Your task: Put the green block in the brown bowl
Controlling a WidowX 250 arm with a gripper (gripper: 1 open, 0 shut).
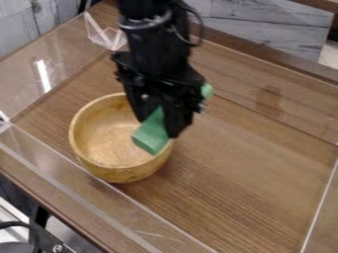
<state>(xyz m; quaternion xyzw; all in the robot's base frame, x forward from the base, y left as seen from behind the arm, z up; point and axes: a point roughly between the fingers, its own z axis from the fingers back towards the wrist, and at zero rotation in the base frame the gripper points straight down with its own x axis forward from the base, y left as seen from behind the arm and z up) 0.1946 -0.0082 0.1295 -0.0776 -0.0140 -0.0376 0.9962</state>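
Green block (152, 134): light green flat bar, tilted steeply, lower end hanging over the inside of the brown bowl, upper end up between the pincer jaws; whether the lower end touches the bowl floor, cannot tell.
Brown bowl (109, 139): round, thick-walled, light wood with grain; upright on the bench, its inside partly covered from view by the block and the pincer.
Pincer (165, 109): black, pointing down, directly above the bowl's right half; jaws clamped on the green block, one each side of its upper part, set partly apart by the bar's width.
Arm (148, 35): black, rising from the pincer toward the top edge, up and behind the bowl; cables at the top, a bit blurred.
Green patch (205, 92): small green bit at the pincer's right side, above and right of the bowl; part of the block or of the pincer, cannot tell.
Bench (258, 168): brown wood-grain top under the bowl, bare to the bowl's right.
Clear walls (59, 212): transparent panels fencing the bench; near one runs just in front of and left of the bowl.
Clear triangular piece (106, 32): transparent, standing well behind the bowl, left of the arm.
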